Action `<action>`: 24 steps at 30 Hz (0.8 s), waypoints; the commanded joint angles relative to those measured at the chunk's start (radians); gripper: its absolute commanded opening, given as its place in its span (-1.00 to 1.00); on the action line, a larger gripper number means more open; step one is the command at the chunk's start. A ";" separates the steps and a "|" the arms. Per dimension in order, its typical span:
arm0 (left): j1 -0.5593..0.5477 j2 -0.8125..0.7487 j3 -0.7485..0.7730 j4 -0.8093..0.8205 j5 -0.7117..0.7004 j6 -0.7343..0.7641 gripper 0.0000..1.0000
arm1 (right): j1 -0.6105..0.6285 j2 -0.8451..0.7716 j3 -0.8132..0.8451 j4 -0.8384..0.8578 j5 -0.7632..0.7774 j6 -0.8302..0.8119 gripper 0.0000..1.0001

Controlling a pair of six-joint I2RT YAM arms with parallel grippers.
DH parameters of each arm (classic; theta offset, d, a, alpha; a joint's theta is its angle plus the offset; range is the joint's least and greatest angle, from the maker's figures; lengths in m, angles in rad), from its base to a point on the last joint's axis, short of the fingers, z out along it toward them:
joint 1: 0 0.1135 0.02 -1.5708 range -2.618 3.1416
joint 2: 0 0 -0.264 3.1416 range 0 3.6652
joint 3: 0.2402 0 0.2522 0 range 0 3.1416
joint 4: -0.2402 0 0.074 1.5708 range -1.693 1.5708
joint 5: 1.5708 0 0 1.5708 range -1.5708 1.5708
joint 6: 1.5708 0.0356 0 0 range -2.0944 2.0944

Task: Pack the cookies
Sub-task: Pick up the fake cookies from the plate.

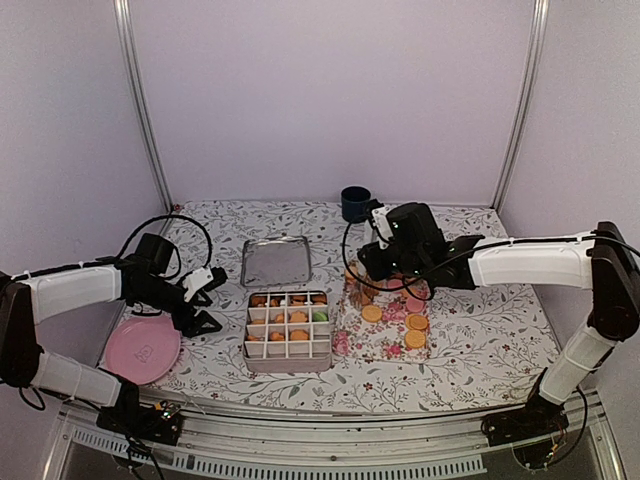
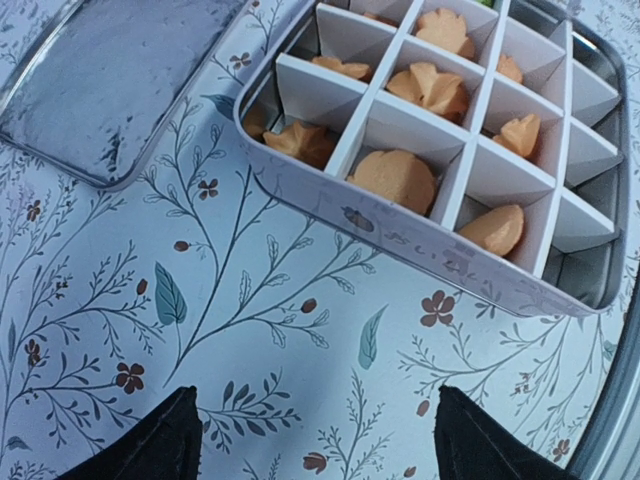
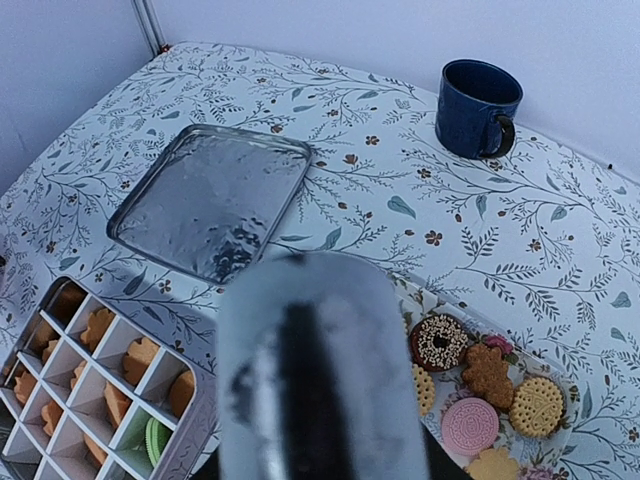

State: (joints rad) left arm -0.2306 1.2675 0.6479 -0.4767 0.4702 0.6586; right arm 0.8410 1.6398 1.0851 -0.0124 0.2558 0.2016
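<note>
While the left claw [image 1: 212,300] hangs wide open and empty just left of the box [image 1: 288,362], the right claw [image 1: 378,268] hovers over the tray's [image 1: 372,345] far end, a blur hiding whether it is open or gripping. Cookies [image 1: 416,323] lie on the tray and in the box's cells. A lid [image 1: 275,262] lies beyond the box, a mug [image 1: 355,203] farther back, a plate [image 1: 142,350] near left.

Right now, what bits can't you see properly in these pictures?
1. Right gripper: in the right wrist view a blurred grey shape at the lens hides its jaws; the top view is too small to show a grip.
2. Floral tray: the same shape covers part of it and some cookies.
3. Divided tin: left wrist view, the top and right edges cut off its far compartments.
</note>
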 commanded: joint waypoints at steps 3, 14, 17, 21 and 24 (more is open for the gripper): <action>0.010 -0.019 0.013 -0.002 0.003 0.006 0.62 | -0.006 0.028 0.007 0.052 -0.030 0.027 -0.24; 0.011 -0.020 0.009 -0.002 0.002 0.007 0.62 | -0.006 0.025 0.036 0.022 -0.004 0.014 -0.90; 0.010 -0.020 0.010 0.000 0.003 0.006 0.62 | -0.006 0.007 0.047 0.015 -0.002 0.009 -1.00; 0.011 -0.023 0.010 -0.001 0.001 0.006 0.62 | -0.006 -0.028 0.063 -0.002 -0.005 0.002 -1.00; 0.010 -0.023 0.009 -0.002 0.000 0.007 0.61 | -0.001 -0.065 0.071 -0.014 -0.018 0.001 -1.00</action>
State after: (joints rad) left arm -0.2306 1.2663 0.6479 -0.4767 0.4629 0.6590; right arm 0.8375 1.6524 1.1110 -0.0154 0.2512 0.2085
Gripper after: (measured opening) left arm 0.808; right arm 0.300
